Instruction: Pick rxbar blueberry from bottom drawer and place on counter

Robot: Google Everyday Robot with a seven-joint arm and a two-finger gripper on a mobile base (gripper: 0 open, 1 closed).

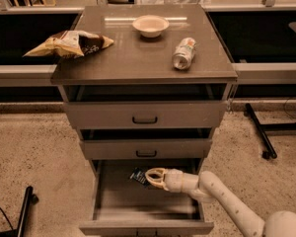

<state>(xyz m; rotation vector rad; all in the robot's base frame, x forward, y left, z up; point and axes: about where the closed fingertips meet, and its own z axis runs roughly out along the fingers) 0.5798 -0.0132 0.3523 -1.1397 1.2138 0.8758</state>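
Observation:
The rxbar blueberry (137, 176) is a small dark wrapper, tilted and raised above the floor of the open bottom drawer (145, 226). My gripper (150, 177) reaches into that drawer from the right and is shut on the bar's right end. The cream fingers (157, 173) curve around the wrapper's edge. My pale arm (222, 201) comes up from the lower right corner. The counter (138, 58) is the glossy grey-brown cabinet top, well above the gripper.
On the counter lie a yellow-brown chip bag (69, 43) at the left, a white bowl (150, 25) at the back and a silver can (184, 54) on its side at the right. Two upper drawers (145, 114) overhang the bottom one, slightly pulled out.

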